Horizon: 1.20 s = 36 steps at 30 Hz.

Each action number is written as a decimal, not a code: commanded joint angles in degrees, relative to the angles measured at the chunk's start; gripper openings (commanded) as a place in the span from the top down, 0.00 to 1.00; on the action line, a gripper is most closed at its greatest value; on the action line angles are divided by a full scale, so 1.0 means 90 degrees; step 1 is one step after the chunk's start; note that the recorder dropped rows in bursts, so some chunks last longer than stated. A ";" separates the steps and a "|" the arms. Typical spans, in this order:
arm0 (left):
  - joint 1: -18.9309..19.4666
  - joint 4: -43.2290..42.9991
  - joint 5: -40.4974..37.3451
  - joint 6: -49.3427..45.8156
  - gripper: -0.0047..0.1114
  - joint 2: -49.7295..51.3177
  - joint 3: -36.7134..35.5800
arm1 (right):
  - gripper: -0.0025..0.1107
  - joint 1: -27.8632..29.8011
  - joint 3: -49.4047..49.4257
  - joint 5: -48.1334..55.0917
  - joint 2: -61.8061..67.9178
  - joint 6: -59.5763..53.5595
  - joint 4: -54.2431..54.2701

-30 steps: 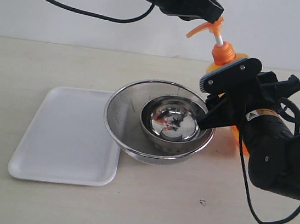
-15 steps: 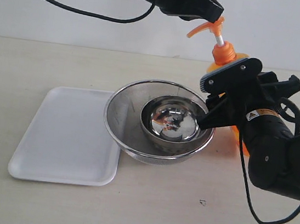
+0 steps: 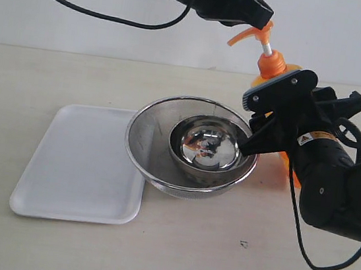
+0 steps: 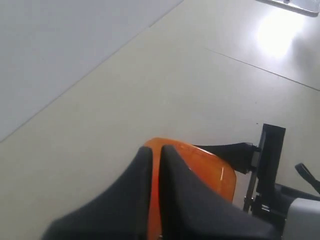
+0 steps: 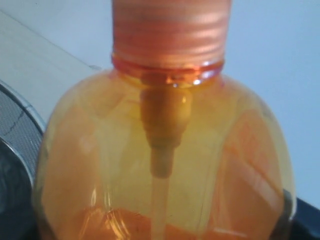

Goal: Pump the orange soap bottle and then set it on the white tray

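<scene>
- Broadly, the exterior view gives the layout: the soap bottle (image 3: 270, 63) is at the right of the table (image 3: 171, 254), just beside a mesh bowl (image 3: 145, 137) with a small steel bowl (image 3: 186, 164) inside it.
- The tray (image 3: 77, 161) lies on the far side of the bowls, well apart from the bottle.
- Only this view shows the left gripper (image 3: 261, 16) reaching in from above, its tip on the pump head (image 3: 253, 35).
- The right gripper (image 3: 262, 119) is clamped on the bottle's body below the cap. The arm hides the base, so whether the bottle rests on the table is unclear.
- The left wrist view adds what the exterior cannot: the two dark fingers (image 4: 185, 200) lie almost together with a thin slit between them, orange plastic right beneath.
- The right wrist view fills with the bottle's translucent shoulder (image 5: 165, 165), ribbed cap and inner tube.
- Its own fingers barely show there, and the mesh bowl's edge (image 5: 12, 125) sits at one side.
</scene>
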<state>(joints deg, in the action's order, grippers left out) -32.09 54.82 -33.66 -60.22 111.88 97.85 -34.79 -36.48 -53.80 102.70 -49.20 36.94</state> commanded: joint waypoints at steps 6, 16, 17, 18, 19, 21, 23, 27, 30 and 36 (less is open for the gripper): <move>-0.0136 -0.0240 -0.0402 0.0140 0.92 0.0181 -0.0049 | 0.98 -0.0001 -0.0026 0.0195 -0.0029 0.0113 -0.0195; -0.0147 -0.0198 -0.0499 0.0164 0.92 0.0540 -0.0049 | 0.98 -0.0001 -0.0026 0.0195 -0.0029 0.0128 -0.0195; -0.0147 -0.0198 -0.0534 0.0164 0.92 0.0572 -0.0049 | 0.98 -0.0001 -0.0026 0.0195 -0.0029 0.0128 -0.0195; -0.0147 -0.0198 -0.0548 0.0164 0.92 0.0612 -0.0049 | 0.98 -0.0001 -0.0026 0.0195 -0.0029 0.0128 -0.0195; -0.0147 -0.0198 -0.0578 0.0164 0.92 0.0628 -0.0049 | 0.98 -0.0001 -0.0026 0.0195 -0.0029 0.0128 -0.0195; -0.0147 -0.0198 -0.0601 0.0164 0.92 0.0639 -0.0049 | 0.98 -0.0001 -0.0026 0.0195 -0.0029 0.0128 -0.0195; -0.0165 -0.0198 -0.0583 0.0164 0.92 0.0643 -0.0049 | 0.98 -0.0001 -0.0026 0.0195 -0.0029 0.0128 -0.0195; -0.0258 -0.0222 -0.0512 0.0111 0.92 0.0643 -0.0049 | 0.98 -0.0001 -0.0026 0.0195 -0.0029 0.0129 -0.0210; -0.0336 -0.0240 -0.0413 0.0069 0.92 0.0643 -0.0049 | 0.98 -0.0001 -0.0026 0.0207 -0.0029 0.0129 -0.0266; -0.0439 -0.0268 -0.0358 0.0069 0.92 0.0643 -0.0049 | 0.98 -0.0001 -0.0026 0.0207 -0.0029 0.0147 -0.0313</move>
<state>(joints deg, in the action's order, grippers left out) -33.93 55.40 -30.40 -59.23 114.61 98.91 -34.22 -36.48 -54.15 102.70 -49.62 39.09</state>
